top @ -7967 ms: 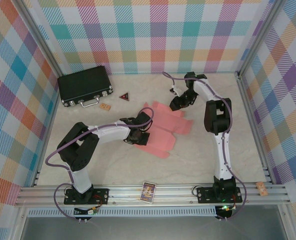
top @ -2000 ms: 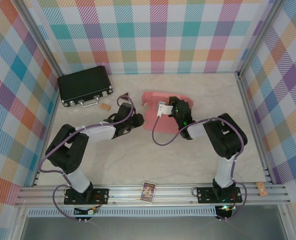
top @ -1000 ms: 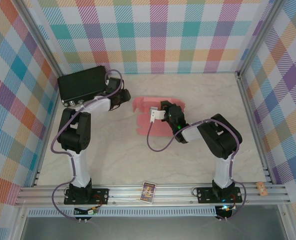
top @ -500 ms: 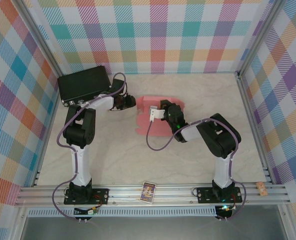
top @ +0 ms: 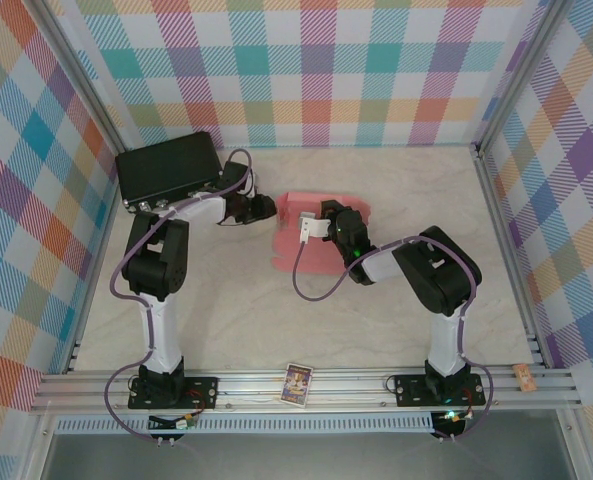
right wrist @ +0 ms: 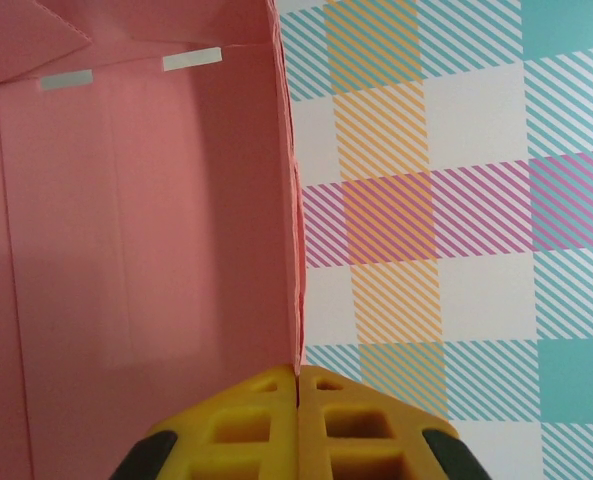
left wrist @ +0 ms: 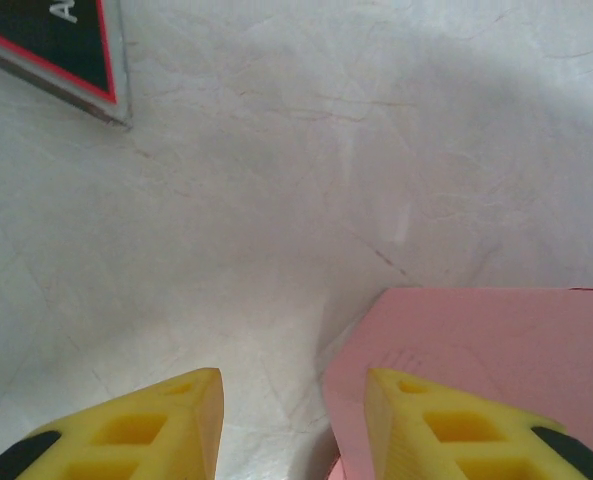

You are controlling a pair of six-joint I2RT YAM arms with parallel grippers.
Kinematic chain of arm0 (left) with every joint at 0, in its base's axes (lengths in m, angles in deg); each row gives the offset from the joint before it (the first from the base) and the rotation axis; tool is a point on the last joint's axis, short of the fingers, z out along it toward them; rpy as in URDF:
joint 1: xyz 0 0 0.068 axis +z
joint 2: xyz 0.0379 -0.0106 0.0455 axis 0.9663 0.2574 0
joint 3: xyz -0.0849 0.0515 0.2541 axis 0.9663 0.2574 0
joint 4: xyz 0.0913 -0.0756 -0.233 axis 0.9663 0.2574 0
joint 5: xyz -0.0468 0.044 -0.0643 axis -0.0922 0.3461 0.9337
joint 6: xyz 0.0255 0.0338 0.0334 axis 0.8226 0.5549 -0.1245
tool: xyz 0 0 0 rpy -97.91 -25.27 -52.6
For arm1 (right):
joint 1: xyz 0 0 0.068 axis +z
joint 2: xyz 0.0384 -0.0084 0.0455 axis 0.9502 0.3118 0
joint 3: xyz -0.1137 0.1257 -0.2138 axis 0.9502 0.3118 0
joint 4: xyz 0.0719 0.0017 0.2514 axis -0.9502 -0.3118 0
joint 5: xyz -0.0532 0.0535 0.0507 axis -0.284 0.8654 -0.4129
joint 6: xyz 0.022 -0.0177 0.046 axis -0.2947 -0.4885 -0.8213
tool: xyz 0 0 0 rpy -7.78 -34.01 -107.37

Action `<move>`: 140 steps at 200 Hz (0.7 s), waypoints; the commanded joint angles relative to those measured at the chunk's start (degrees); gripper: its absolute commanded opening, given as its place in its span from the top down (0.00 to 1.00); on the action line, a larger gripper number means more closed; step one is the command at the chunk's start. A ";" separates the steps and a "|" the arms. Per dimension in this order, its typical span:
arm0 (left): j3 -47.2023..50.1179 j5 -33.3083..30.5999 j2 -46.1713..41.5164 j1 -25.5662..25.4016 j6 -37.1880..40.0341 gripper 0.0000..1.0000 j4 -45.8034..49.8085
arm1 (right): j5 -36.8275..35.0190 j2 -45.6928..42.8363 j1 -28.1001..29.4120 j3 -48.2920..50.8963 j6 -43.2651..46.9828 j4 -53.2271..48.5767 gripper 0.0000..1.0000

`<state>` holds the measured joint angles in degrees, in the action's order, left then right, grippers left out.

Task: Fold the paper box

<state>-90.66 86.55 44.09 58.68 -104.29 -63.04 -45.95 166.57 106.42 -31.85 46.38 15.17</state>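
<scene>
A: Where's the box?

B: The box (top: pixel 298 205) is toward the back middle of the tabletop (top: pixel 226 310), partly stood up rather than flat. The right end effector (right wrist: pixel 298 385) is clamped fully shut on the thin edge of 1 upright panel. That edge runs straight up from between its fingers, and the pink inside of the box opens to one side of it.

A: And the left one?

B: The left end effector (left wrist: pixel 291 380) is about half open with nothing in it, low over the tabletop just beside the box. 1 of its fingers (left wrist: pixel 446 430) sits in front of a pink corner, and I can't tell if it touches. The other finger is over bare tabletop.

A: So what's the step?

B: My guess is that the left comes in to catch or press that near panel while the right props the box up.

A: How do you do that well?

B: Hold the right grip steady and don't twist it, because card this thin looks like it would buckle. Slide the left in low, so the panel edge passes into the gap between its 2 fingers. Close only once the edge is well inside. Then push toward a crease rather than the middle of a panel.

A: Any risks?

B: Shoving sideways could pull the panel out of the right's pinch. Also, the case (top: pixel 166 170) sits close behind the left arm, so there's little room to swing back.
</scene>
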 commanded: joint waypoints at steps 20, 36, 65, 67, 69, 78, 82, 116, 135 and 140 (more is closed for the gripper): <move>3.69 -4.39 -5.14 -0.03 -2.08 0.58 -2.58 | -0.40 0.98 0.48 -1.52 -0.10 1.78 1.00; 4.09 -0.98 -5.07 -0.03 -1.48 0.58 -3.55 | -0.40 0.98 0.49 -1.55 -0.10 1.75 1.00; 3.39 3.65 -3.46 -0.53 -0.21 0.58 -4.29 | -0.40 1.07 0.61 -1.61 -0.18 1.81 1.00; 3.30 3.83 -3.34 -0.62 -0.05 0.58 -4.18 | -0.40 1.07 0.64 -1.63 -0.14 1.81 1.00; 3.12 3.98 -3.22 -0.68 0.19 0.58 -4.18 | -0.40 1.07 0.63 -1.66 -0.11 1.77 1.00; 2.49 4.23 -2.68 -1.06 0.79 0.58 -3.69 | -0.40 1.15 0.65 -1.61 -0.18 1.80 1.00; 2.24 4.29 -2.45 -1.28 1.05 0.58 -3.45 | -0.49 1.18 0.66 -1.61 -0.23 1.74 1.00; 1.30 5.24 -1.28 -1.96 1.84 0.59 -2.98 | -0.76 1.24 0.75 -1.65 -0.28 1.74 1.00; 1.39 6.06 -0.97 -2.51 2.73 0.59 -3.27 | -0.75 1.24 0.83 -1.66 -0.43 1.61 1.00; 1.48 6.26 -0.97 -2.64 3.21 0.59 -3.40 | -0.76 1.24 0.83 -1.74 -0.45 1.55 1.00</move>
<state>-87.89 90.35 42.12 57.00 -103.54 -65.88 -46.65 166.88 106.53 -32.20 46.40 15.28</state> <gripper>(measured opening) 0.411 0.063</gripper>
